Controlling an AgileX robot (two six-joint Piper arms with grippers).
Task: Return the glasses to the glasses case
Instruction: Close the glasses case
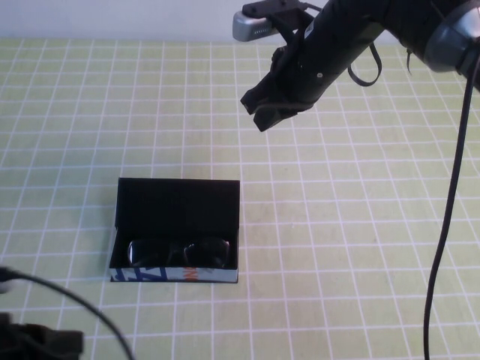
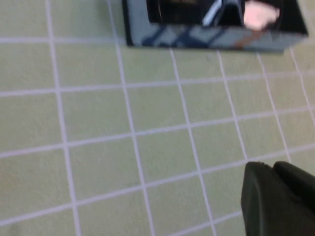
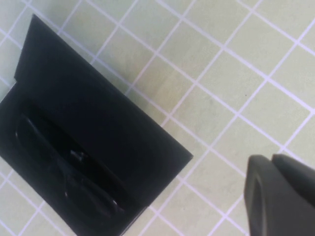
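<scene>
Black glasses (image 1: 178,252) lie inside the open glasses case (image 1: 177,202), lenses toward the pale printed front edge, frame running along the case's length. The lid stands raised at the far side, not shut. The case sits on the green checked table mat (image 1: 337,225), left of centre.

Right gripper (image 1: 264,106) hangs high over the far part of the mat, well apart from the case, jaws pressed together, holding nothing. Left gripper (image 2: 275,196) is low at the near left corner, close to the case's front edge; only part of its dark body shows, but its jaws are shut, holding nothing.

Judgement: placement looks done; the lid is what remains, if closing is wanted.

Risks from here:
- The case is light and unanchored. A push on the raised lid from behind may slide the whole box toward the near edge instead of folding it.
- Whether the glasses sit fully below the rim is not clear. If not, the lid could pinch the frame or spring back.
- The right arm's loose cable hangs near the mat and could snag on a descent.
</scene>
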